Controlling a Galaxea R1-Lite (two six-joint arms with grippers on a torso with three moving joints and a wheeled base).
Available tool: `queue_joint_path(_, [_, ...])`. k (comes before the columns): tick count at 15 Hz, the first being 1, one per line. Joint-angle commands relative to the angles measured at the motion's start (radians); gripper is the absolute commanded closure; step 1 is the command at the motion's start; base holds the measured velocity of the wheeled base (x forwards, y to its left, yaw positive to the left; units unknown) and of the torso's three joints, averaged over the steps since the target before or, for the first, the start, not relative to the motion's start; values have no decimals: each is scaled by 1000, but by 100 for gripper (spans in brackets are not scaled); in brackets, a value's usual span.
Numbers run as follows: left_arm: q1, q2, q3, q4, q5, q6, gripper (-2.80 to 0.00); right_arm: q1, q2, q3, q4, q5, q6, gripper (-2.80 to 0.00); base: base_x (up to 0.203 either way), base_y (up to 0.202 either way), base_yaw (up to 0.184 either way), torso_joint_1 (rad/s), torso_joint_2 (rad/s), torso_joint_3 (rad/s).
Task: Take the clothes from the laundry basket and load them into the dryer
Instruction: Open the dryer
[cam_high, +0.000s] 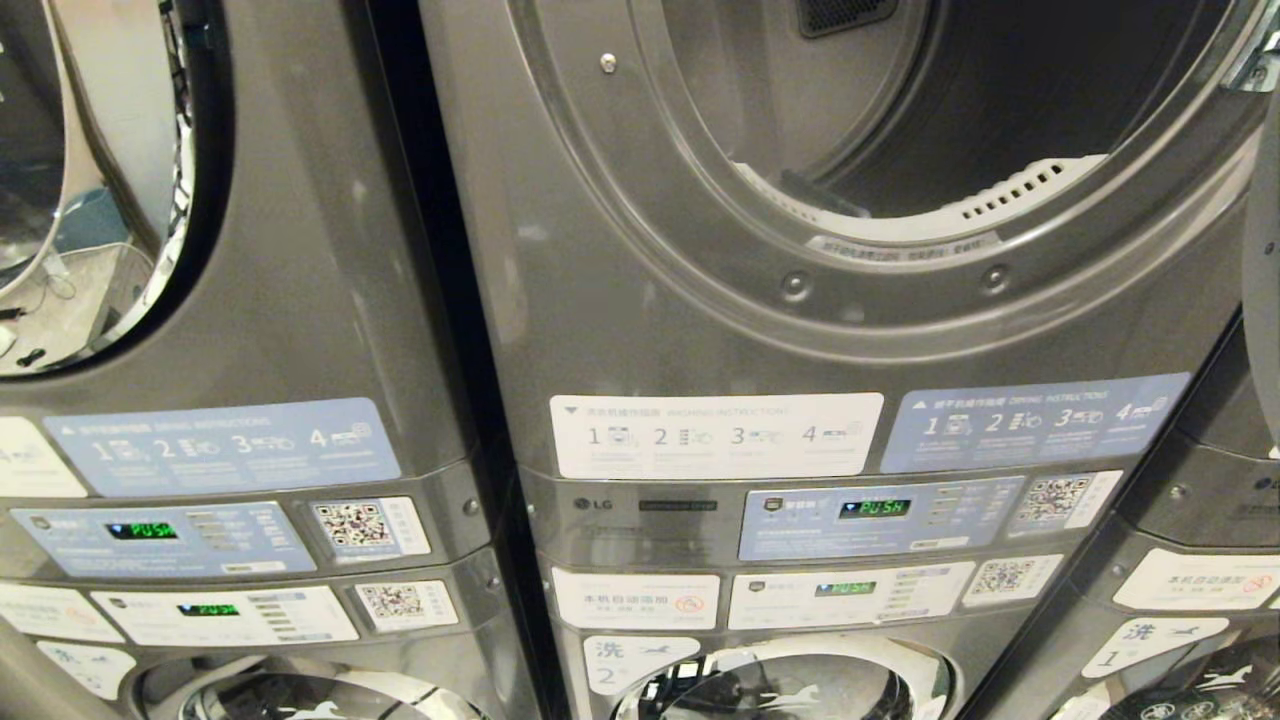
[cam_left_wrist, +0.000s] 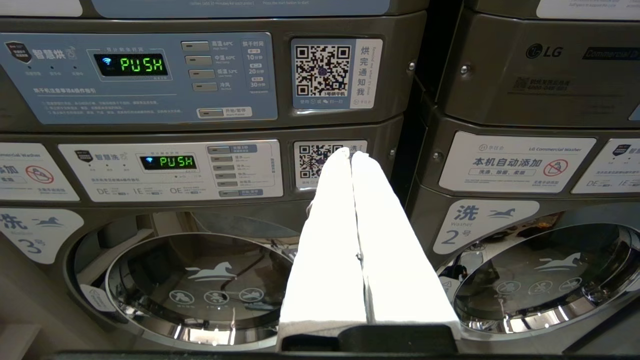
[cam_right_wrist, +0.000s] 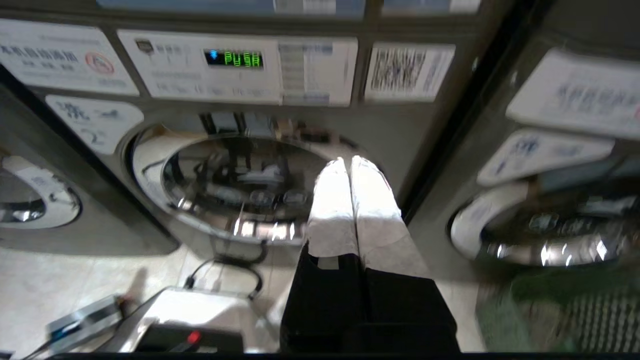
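- Head view: dryer (cam_high: 900, 180) at 12 to 1 o'clock, door open, drum dark; no clothes visible inside from this angle.
- Below the opening, two instruction stickers (cam_high: 716, 434) and a control panel (cam_high: 880, 515) showing green "PUSH"; washer door (cam_high: 790, 685) at 6 o'clock.
- Second stacked machine (cam_high: 230, 300) at 9 o'clock, its upper porthole shut.
- No arm, no clothes in the head view.
- Left pincer (cam_left_wrist: 351, 152): white fingers pressed together, closed, empty; pointed at the lower control panels and a QR sticker (cam_left_wrist: 322, 75), washer door number three (cam_left_wrist: 200, 285) beneath. Parked, idle.
- Right pincer (cam_right_wrist: 348, 161): fingers closed flat against each other, nothing between them; aimed at a washer door (cam_right_wrist: 240, 185) low on the machine front.
- Floor (cam_right_wrist: 60, 285) visible in the right wrist view, with a white part of the robot's base (cam_right_wrist: 190, 310) and cables near it.
- Laundry basket: a blurred greenish meshed shape (cam_right_wrist: 550, 310) at the edge of the right wrist view, near the floor; probably the basket, cannot confirm. Clothes not made out in any view.
- Step in hand, as judged: between loads, right arm empty-handed and low, heading for a pick-up.
- Next move calls for: opening the right pincer, swinging toward the meshed shape, descending onto a garment, closing on a fold of cloth, then lifting high enough to clear the dryer's lower rim.
- Risk noted: closed fingers cannot take cloth; opening needed before descent.
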Motion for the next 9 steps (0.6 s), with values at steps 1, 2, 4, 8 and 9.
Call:
queue_joint_path(1, [0, 0, 0, 0, 0, 0, 0, -9, -20, 18, -42, 3, -27, 0, 0, 0, 0, 0, 0, 0])
queue_joint_path(2, [0, 0, 0, 0, 0, 0, 0, -14, -18, 22, -47, 8, -31, 0, 0, 0, 0, 0, 0, 0])
queue_joint_path(4, [0, 0, 0, 0, 0, -1, 0, 10, -20, 71, -89, 62, -46, 0, 0, 0, 0, 0, 0, 0])
queue_joint_path(8, [0, -2, 0, 0, 0, 0, 0, 24, 0, 73, -98, 71, -48, 0, 0, 0, 0, 0, 0, 0])
queue_joint_path(9, [0, 0, 0, 0, 0, 0, 0, 31, 16, 73, -100, 70, -49, 0, 0, 0, 0, 0, 0, 0])
